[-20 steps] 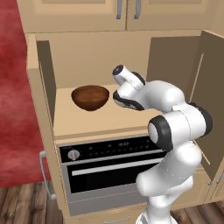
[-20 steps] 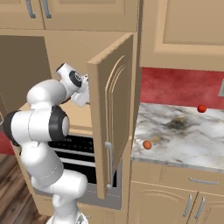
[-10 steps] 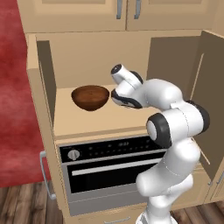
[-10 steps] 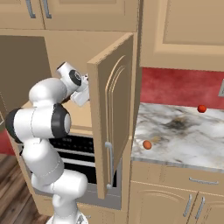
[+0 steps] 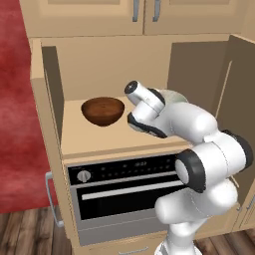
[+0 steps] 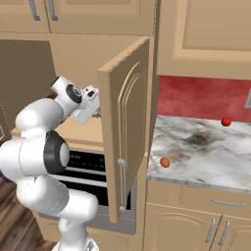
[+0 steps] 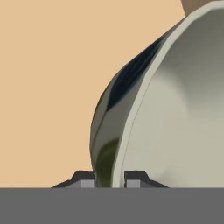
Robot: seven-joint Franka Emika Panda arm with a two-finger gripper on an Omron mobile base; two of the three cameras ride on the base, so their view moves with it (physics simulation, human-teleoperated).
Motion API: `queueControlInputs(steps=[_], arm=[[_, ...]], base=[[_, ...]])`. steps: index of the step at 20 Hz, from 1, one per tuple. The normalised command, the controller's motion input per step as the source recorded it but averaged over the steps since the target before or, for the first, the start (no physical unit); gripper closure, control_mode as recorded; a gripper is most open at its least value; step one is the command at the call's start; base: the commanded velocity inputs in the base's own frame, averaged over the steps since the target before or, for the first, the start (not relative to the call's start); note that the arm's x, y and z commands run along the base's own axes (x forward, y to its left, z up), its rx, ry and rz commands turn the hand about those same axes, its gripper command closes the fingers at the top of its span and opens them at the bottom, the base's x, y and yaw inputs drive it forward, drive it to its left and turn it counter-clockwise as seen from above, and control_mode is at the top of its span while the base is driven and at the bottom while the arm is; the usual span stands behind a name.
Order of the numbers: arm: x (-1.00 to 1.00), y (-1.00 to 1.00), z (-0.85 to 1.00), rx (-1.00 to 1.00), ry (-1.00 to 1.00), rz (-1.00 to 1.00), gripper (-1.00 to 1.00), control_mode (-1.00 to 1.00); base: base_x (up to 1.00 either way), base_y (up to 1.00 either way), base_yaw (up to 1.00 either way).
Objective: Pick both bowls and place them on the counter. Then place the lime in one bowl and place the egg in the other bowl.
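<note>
In the hand view my gripper (image 7: pixel 109 177) is shut on the rim of the pale grey-green bowl (image 7: pixel 175 122), with one fingertip on each side of the wall. That bowl stands on the tan wood shelf (image 5: pixel 99 139) inside the open cabinet, mostly hidden behind my arm, with a sliver of its rim (image 5: pixel 173 94) showing. To its left on the same shelf sits the dark brown wooden bowl (image 5: pixel 102 110). Off to the right is the marbled counter (image 6: pixel 206 152), where the orange-brown egg (image 6: pixel 165 162) lies near the front edge. The lime is out of view.
The open cabinet door (image 6: pixel 125 147) stands between the shelf and the counter. A second door (image 5: pixel 241 129) hangs open on the right in the left base view. An oven (image 5: pixel 124 184) sits under the shelf. A small red ball (image 6: pixel 226 121) lies at the back of the counter.
The fingers have shut on the pale bowl's rim. The arm has moved and both bowls stay where they were.
</note>
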Motion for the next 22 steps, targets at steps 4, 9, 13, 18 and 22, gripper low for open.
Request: queueControlInputs(steps=[4, 9, 13, 18, 22], arm=[[-0.80, 0.12, 0.10, -0.03, -0.30, 0.00, 1.00, -1.00], [-0.73, 0.19, 0.40, -0.03, -0.20, 0.00, 1.00, -1.00], [-0.64, 0.31, 0.46, -0.05, -0.07, 0.00, 1.00, -1.00], [-0.62, 0.35, 0.28, -0.04, -0.03, 0.00, 1.00, -1.00], [-0.42, 0.20, 0.05, -0.01, -0.03, 0.00, 1.00, -1.00]], base=[[0.00, 0.00, 0.00], [0.00, 0.00, 0.00], [0.00, 0.00, 0.00], [0.00, 0.00, 0.00], [0.00, 0.00, 0.00]])
